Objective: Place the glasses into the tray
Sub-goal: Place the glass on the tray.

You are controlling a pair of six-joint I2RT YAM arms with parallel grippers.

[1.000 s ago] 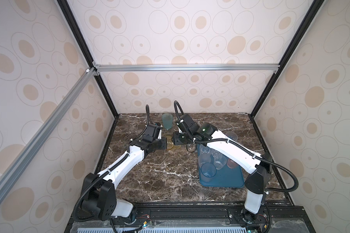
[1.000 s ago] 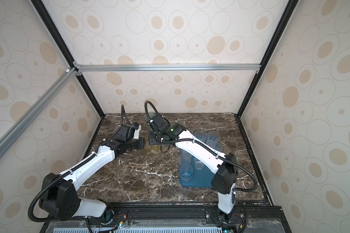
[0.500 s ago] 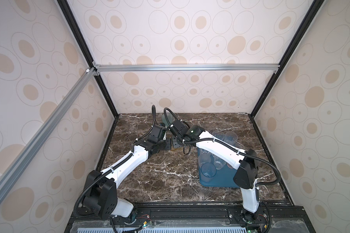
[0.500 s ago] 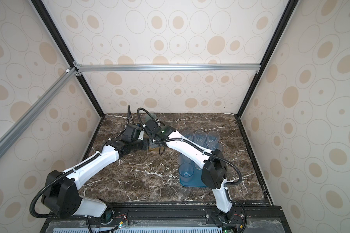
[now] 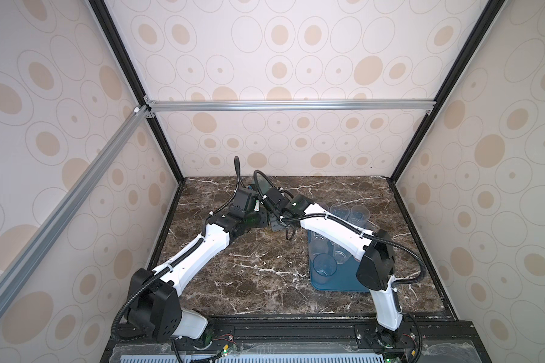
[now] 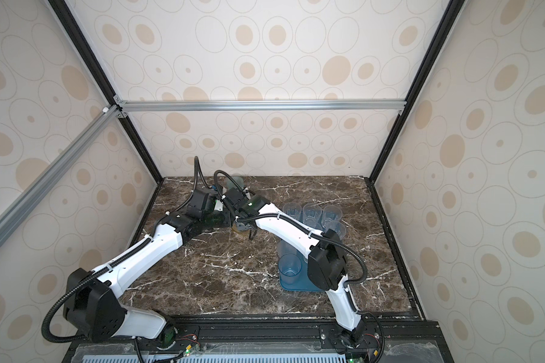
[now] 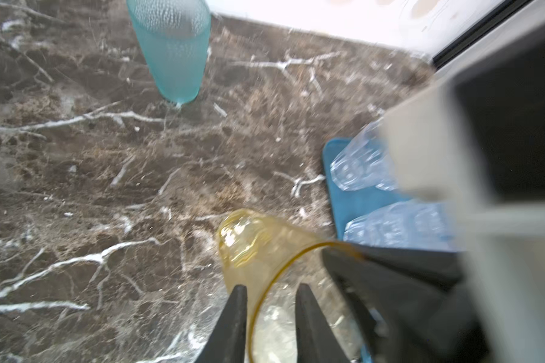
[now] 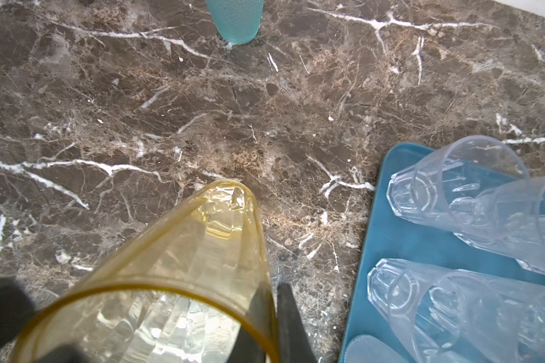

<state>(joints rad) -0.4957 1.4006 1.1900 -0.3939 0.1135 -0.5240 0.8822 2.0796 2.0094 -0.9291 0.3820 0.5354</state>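
On the brown counter (image 5: 249, 283), the blue tray (image 5: 334, 284) lies at about 4 o'clock. On it stand clear glasses (image 8: 453, 195), with one pale glass (image 5: 323, 267) nearest the front. Out at 9 o'clock from the tray's far end is the yellow glass (image 8: 186, 267), off the tray. The right pincer (image 8: 269, 298) is pinched tight on its rim, one finger inside and one outside. The left pincer (image 7: 271, 287) is a little bit apart, with the same rim between its fingers (image 7: 236, 314). I cannot tell if this glass touches the counter. Far back at 12 o'clock a tall teal glass (image 7: 173, 50) stands alone on the counter.
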